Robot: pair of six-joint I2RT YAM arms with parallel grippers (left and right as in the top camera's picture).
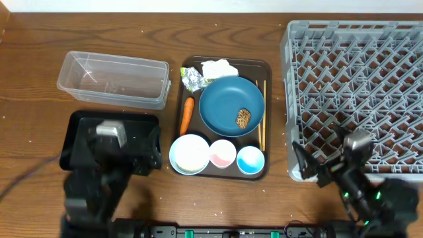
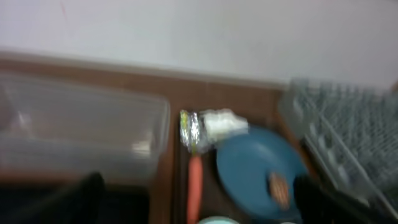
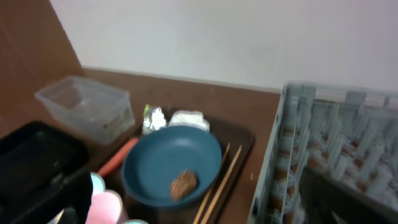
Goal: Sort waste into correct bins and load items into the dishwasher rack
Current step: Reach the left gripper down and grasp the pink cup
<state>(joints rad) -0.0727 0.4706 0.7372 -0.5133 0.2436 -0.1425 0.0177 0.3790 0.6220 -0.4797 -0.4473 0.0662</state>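
Noted left hand [image 1: 114, 135] above black tray [image 1: 68, 149] at near-left of tabletop [image 1: 39, 39], fingers spread wide, gripping nothing. Noted right hand [image 1: 322, 158] over near-left corner of dishwasher rack [image 1: 288, 99], fingers likewise wide apart, gripping nothing. Located clear tub [image 1: 112, 79] just behind black tray. Found the other task things on brown serving tray [image 1: 268, 79] between bins and rack:
- napkin [image 1: 219, 68] and foil ball [image 1: 192, 79] at far edge
- carrot [image 1: 188, 116] along left side
- blue plate [image 1: 221, 99] mid-tray, carrying brown lump [image 1: 244, 118]
- chopsticks [image 1: 262, 116] along right side
- white bowl [image 1: 190, 153], pink cup [image 1: 222, 153] and blue cup [image 1: 250, 159] in near row

Marked left wrist view as blurred.
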